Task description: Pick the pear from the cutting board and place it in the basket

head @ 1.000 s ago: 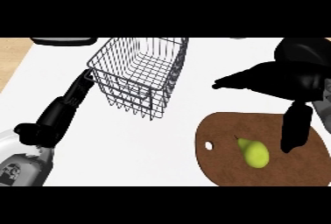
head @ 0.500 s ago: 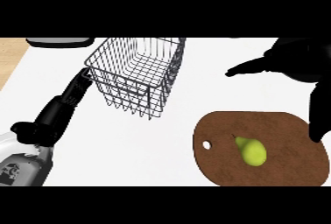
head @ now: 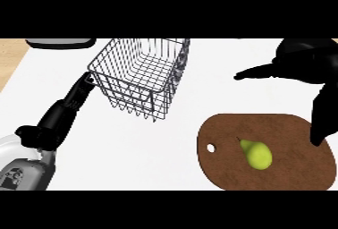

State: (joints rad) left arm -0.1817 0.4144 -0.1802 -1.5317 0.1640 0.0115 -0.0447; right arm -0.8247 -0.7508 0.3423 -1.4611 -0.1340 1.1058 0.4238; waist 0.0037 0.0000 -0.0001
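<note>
The black left hand (head: 63, 114) is pointing up and rightward from its grey forearm (head: 23, 167) at the view's lower left, its fingers (head: 80, 89) lying straight and together. The black right hand (head: 307, 60) is hanging at the upper right, with its long fingers (head: 323, 118) pointing left, uncurled, and its thumb dangling downward.

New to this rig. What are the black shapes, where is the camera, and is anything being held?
The camera sits at the robot's head, looking steeply down at a white counter. The black shapes are its two hands on grey forearms. The left hand lies at the view's left, fingers straight, pointing toward the wire basket. The right hand hovers open at upper right, thumb hanging over the edge of the brown cutting board. A green pear lies on that board. Neither hand holds anything, and the pear is not yet in the basket. The dark object at top left is cut off; I cannot tell what it is.
</note>
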